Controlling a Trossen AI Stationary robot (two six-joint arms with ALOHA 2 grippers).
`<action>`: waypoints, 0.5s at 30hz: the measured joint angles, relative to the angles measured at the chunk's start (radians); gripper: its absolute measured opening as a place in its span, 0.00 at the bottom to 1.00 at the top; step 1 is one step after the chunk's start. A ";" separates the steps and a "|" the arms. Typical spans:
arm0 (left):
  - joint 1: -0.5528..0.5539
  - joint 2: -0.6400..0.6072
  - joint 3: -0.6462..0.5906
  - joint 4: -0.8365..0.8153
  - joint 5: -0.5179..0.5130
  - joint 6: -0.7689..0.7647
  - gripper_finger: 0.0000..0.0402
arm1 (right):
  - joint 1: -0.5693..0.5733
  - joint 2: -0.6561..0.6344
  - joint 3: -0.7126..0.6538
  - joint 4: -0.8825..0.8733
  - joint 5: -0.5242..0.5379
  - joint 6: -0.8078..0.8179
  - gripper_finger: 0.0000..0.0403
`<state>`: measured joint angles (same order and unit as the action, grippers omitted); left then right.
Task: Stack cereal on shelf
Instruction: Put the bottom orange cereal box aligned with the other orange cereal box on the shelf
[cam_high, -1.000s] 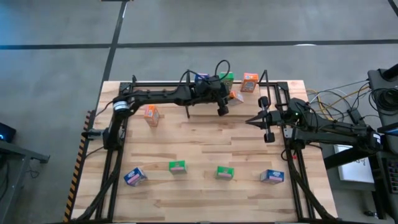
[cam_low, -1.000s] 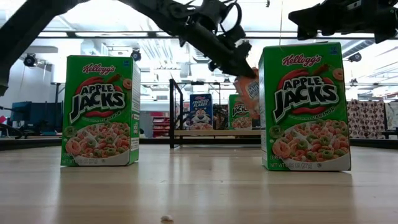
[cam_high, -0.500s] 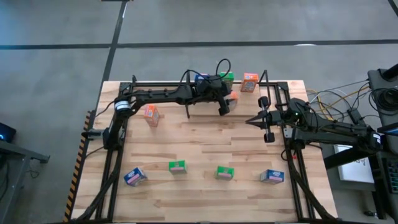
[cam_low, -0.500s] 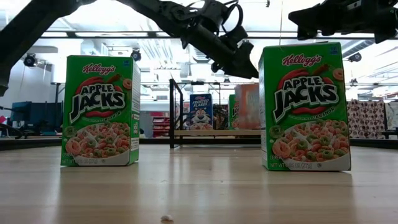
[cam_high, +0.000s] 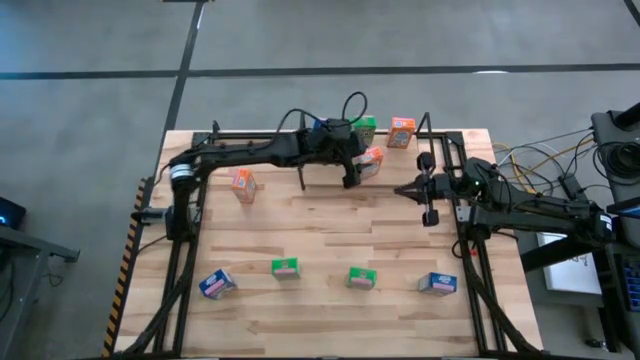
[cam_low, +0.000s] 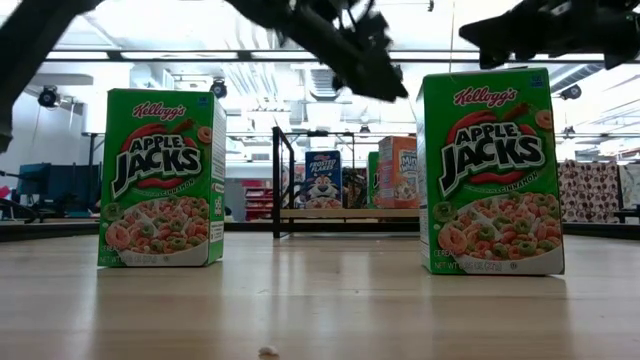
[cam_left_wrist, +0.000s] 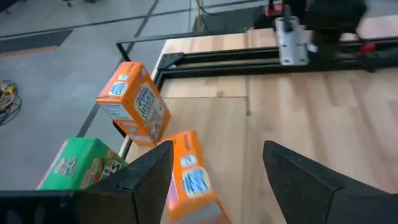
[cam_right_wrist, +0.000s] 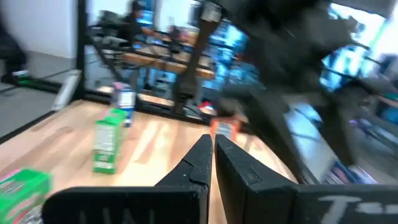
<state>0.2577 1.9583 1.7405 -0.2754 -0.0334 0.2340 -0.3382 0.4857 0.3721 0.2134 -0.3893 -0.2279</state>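
Note:
Four cereal boxes stand on the shelf (cam_low: 345, 213) at the table's far middle. They are a blue box (cam_low: 322, 178), a green box (cam_low: 378, 178) and two orange boxes (cam_low: 399, 172), one of which stands upright on its bottom beside the green one. My left gripper (cam_high: 350, 177) is open just above and short of that orange box (cam_left_wrist: 193, 180), its fingers clear of it. The second orange box (cam_left_wrist: 134, 102) and the green box (cam_left_wrist: 81, 165) lie beyond. My right gripper (cam_high: 412, 190) waits shut at the right, off the table.
Loose boxes stand on the table: an orange one (cam_high: 242, 184) at the far left, and a blue (cam_high: 217, 284), two green (cam_high: 285, 267) (cam_high: 361, 278) and another blue (cam_high: 437, 284) in a row near the front. Black side frames (cam_high: 180, 270) run along both edges.
My left gripper has opened and let go of the orange box, then risen and drawn back a little from the shelf. The box, held tilted in the air a second ago, now stands upright on the shelf board beside the green one.

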 joint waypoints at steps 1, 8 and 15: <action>-0.009 -0.020 0.000 -0.029 0.000 0.001 0.58 | 0.000 0.001 0.000 -0.001 0.028 0.014 0.03; -0.123 -0.181 -0.094 -0.096 0.000 -0.004 0.58 | -0.001 0.002 -0.001 -0.052 0.154 0.072 0.03; -0.214 -0.417 -0.397 0.062 -0.010 -0.051 0.58 | -0.001 0.002 -0.001 -0.053 0.181 0.110 0.03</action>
<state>0.0434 1.5412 1.3436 -0.2139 -0.0434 0.1830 -0.3389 0.4873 0.3710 0.1605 -0.2081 -0.1179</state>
